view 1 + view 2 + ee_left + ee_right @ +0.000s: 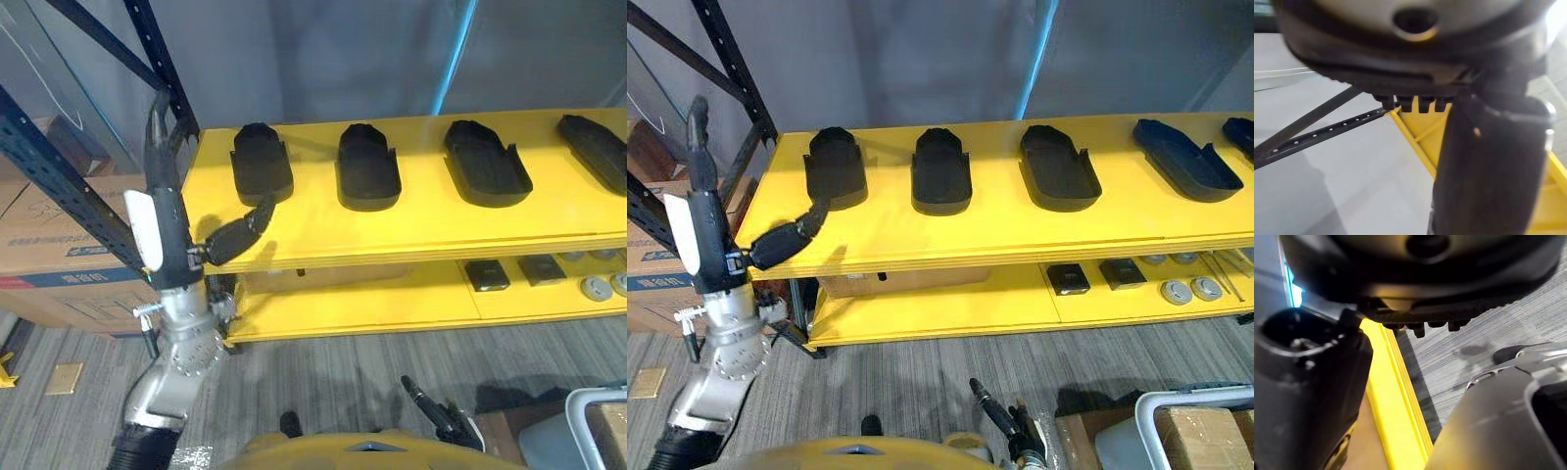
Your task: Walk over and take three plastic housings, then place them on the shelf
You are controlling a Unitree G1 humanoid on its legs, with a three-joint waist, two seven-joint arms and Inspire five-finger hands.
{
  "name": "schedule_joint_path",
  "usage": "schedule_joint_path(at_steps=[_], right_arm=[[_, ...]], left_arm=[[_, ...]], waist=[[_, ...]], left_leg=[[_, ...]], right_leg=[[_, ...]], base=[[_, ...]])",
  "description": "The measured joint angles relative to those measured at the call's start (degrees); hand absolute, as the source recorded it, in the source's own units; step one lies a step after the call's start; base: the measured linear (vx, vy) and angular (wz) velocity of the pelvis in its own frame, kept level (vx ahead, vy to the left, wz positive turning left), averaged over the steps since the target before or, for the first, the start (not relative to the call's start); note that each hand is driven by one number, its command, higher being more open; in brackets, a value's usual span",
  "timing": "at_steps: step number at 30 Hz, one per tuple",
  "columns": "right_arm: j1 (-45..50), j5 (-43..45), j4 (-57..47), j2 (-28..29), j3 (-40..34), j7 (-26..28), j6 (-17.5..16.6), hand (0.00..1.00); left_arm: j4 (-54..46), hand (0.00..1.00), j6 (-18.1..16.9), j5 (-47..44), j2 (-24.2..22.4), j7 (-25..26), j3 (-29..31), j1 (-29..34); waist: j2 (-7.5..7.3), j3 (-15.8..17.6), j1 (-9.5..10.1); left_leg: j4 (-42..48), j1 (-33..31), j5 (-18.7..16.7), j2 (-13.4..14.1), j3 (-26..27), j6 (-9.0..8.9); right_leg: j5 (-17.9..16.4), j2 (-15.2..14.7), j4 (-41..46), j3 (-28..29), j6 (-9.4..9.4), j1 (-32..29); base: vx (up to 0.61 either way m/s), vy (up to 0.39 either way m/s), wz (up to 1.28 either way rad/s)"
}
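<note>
Several black plastic housings lie in a row on the yellow shelf's top board (431, 230): the leftmost (262, 162), one beside it (368, 166), a third (487, 162), and more toward the right (1181, 159). My left hand (162, 230) is raised at the shelf's front left corner. It is open and holds nothing, its fingers pointing up and its thumb (240, 233) reaching toward the front edge just below the leftmost housing. My right hand (436, 411) hangs low over the floor, open and holding nothing.
A dark blue rack upright (59, 186) and cardboard boxes (49, 255) stand at the left. The lower yellow board (392, 294) carries small black squares (487, 274) and round grey parts (595, 287). A grey bin (1176, 431) with a box sits at the lower right on grey carpet.
</note>
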Motion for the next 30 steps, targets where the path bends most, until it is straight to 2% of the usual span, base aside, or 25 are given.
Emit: schedule_joint_path(at_steps=[4, 6, 10, 13, 14, 21, 24, 26, 29, 30], right_arm=[[-1.8, 0.5, 2.4, -0.1, 0.1, 0.1, -0.1, 1.0], [-2.4, 0.5, 3.5, -0.2, 0.2, 0.3, -0.1, 1.0], [-3.8, 0.4, 4.9, 0.0, 2.0, 1.2, -0.1, 1.0], [-5.4, 0.6, 6.1, -0.1, 2.1, 1.6, -0.1, 1.0], [-6.1, 0.6, 6.5, -0.1, 2.1, 1.6, 0.0, 1.0], [-8.1, 1.3, 6.9, 0.0, 1.6, 2.5, 1.1, 1.0], [-8.4, 1.6, 6.9, 0.2, 0.9, 2.9, 1.5, 1.0], [-8.4, 3.0, 7.4, 0.8, -0.3, 2.5, 1.7, 1.0], [-8.3, 8.2, 8.0, 2.7, -3.3, -1.7, 2.0, 1.0], [-8.3, 9.4, 8.0, 3.3, -4.1, -3.0, 2.1, 1.0]], left_arm=[[8.1, 1.0, 0.5, 0.4, -3.7, 4.6, -2.6, 4.0], [13.0, 1.0, 1.0, 0.4, -4.3, 5.2, -2.7, 4.9], [22.0, 1.0, 1.3, 0.4, -4.2, 5.2, -2.8, 8.4], [28.0, 1.0, 1.4, 0.2, -4.2, 6.0, -2.6, 10.7], [31.5, 1.0, 1.4, 0.3, -4.5, 8.4, -2.6, 11.2], [36.9, 1.0, 1.5, -2.6, -7.5, 15.4, 0.4, 13.3], [42.5, 1.0, 1.7, -9.4, -10.1, 14.6, 5.5, 13.1], [47.7, 1.0, 3.2, -13.6, -11.2, 11.8, 8.6, 13.2], [59.4, 1.0, 6.6, -21.6, -12.5, 3.5, 13.8, 13.2], [61.2, 1.0, 6.8, -23.6, -12.7, 1.9, 14.8, 13.2]], waist=[[-0.32, 0.0, 0.21], [-0.74, 0.2, 1.29], [-2.6, 0.4, 1.55], [-2.66, 0.4, 1.94], [-2.53, 0.5, 2.1], [-2.12, 1.6, 3.14], [-1.96, 1.9, 3.02], [-2.13, 2.0, 3.07], [-2.91, 2.5, 3.09], [-3.14, 2.6, 3.17]], left_leg=[[0.0, -1.0, 0.4, -0.5, -1.5, 0.37], [0.0, -1.0, 0.4, -0.6, -1.6, 0.39], [0.0, -1.0, 0.6, -0.9, -3.0, 0.67], [0.0, -0.9, 0.6, -1.0, -3.2, 0.67], [0.0, -0.9, 0.6, -0.9, -3.3, 0.65], [0.0, 1.0, 0.4, -1.1, -4.4, 0.4], [0.0, 1.2, 0.4, -1.1, -4.7, 0.37], [0.0, 1.2, 0.4, -1.2, -4.8, 0.35], [0.0, 1.5, 0.2, -1.4, -4.7, 0.29], [0.0, 1.7, 0.0, -1.4, -4.6, 0.1]], right_leg=[[0.3, -0.3, -0.8, -1.3, 0.44, 0.2], [0.4, -0.4, -0.9, -1.5, 0.73, 0.2], [0.8, -0.4, -1.8, -3.6, 1.06, 1.7], [0.8, -0.4, -1.9, -4.0, 1.12, 2.1], [0.8, -0.4, -2.0, -4.1, 1.13, 2.2], [0.5, -0.3, -2.7, -5.3, 1.32, 4.9], [0.1, -0.3, -2.7, -5.7, 1.26, 5.2], [0.0, -0.4, -2.7, -5.9, 1.35, 5.4], [0.0, -0.5, -2.7, -5.8, 1.35, 5.7], [0.0, -0.5, -2.7, -5.7, 1.35, 5.9]], base=[[0.0, 0.019, 0.19], [0.04, 0.017, 0.07], [0.05, -0.008, 0.2], [0.05, -0.012, 0.09], [0.03, -0.011, 0.03], [0.01, -0.017, 0.07], [-0.02, -0.007, 0.03], [0.0, -0.002, 0.03], [0.0, 0.001, 0.01], [0.02, 0.008, -0.05]])
